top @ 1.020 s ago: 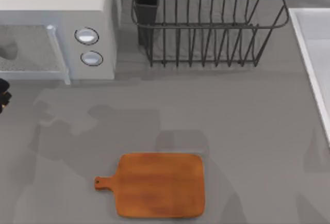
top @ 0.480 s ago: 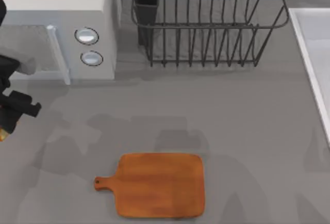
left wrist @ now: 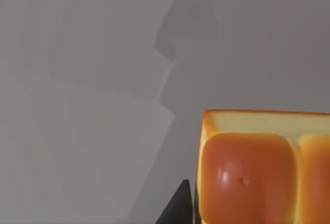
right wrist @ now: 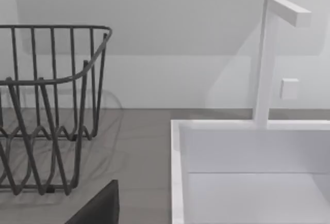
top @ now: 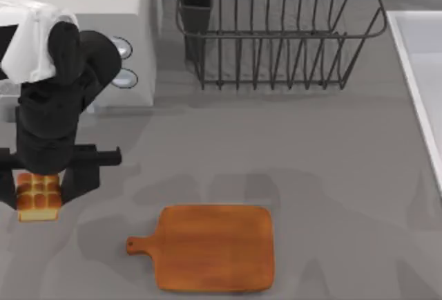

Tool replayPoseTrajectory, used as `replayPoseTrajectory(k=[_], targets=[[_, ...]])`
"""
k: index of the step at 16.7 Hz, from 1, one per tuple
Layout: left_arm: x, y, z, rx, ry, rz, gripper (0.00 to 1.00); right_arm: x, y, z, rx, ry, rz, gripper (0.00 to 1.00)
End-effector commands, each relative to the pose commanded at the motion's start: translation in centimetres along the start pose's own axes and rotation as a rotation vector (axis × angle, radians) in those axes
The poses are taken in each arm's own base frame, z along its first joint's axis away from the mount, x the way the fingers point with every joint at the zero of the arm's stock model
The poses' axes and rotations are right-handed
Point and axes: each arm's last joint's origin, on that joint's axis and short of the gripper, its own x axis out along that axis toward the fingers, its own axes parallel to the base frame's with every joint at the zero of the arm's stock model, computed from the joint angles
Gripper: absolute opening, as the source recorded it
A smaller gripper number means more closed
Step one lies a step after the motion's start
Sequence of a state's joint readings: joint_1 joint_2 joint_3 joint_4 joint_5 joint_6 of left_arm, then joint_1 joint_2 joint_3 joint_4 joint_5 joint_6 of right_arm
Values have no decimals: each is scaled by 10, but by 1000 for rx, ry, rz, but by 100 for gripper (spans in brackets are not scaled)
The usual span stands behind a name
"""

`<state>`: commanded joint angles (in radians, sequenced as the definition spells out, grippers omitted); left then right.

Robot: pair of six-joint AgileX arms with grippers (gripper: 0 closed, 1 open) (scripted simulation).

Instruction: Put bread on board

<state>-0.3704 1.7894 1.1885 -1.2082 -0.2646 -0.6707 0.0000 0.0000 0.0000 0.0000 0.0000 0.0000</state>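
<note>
The small golden-orange chunk of bread (top: pixel 37 198), with its browned domed crust and paler yellow side, sits between the fingers of our left gripper (top: pixel 41 188) above the left edge of the grey worktop (top: pixel 331 155), up off the surface. The left wrist view shows the bread (left wrist: pixel 258 167) close to the camera, glossy crust facing it, with one dark fingertip (left wrist: pixel 178 206) just beside it and plain grey worktop beyond. The jaws pinch the bread from either side.

Our left arm (top: pixel 59 92) reaches in from the worktop's left edge, its black links stacked nearly straight down over the bread and a white segment at the top, so the gripper points downward. It hangs in front of the pale grey box-shaped microwave (top: pixel 131 10) at the back left corner.

The flat rectangular orange-brown wooden cutting board (top: pixel 214 247), rounded at the corners with a stubby holed handle pointing left, lies near the front edge, well apart from the bread and to its right.

A dark wire dish rack (top: pixel 276 30) stands at the back edge, and a white sink basin (top: pixel 418 72) runs along the right edge.

The right wrist view shows the rack (right wrist: pixel 46 110), the sink (right wrist: pixel 247 162) and a white faucet (right wrist: pixel 268 59); we cannot tell how our right gripper's jaws stand.
</note>
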Motion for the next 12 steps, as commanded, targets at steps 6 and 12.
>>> replayPoseTrajectory(k=[6,12], targets=[[-4,-53,-41,-470,-74,77,0,0,0,0,0,0,0,100],[-22,-96,-70,-922,-96,-47,0,0,0,0,0,0,0,100]])
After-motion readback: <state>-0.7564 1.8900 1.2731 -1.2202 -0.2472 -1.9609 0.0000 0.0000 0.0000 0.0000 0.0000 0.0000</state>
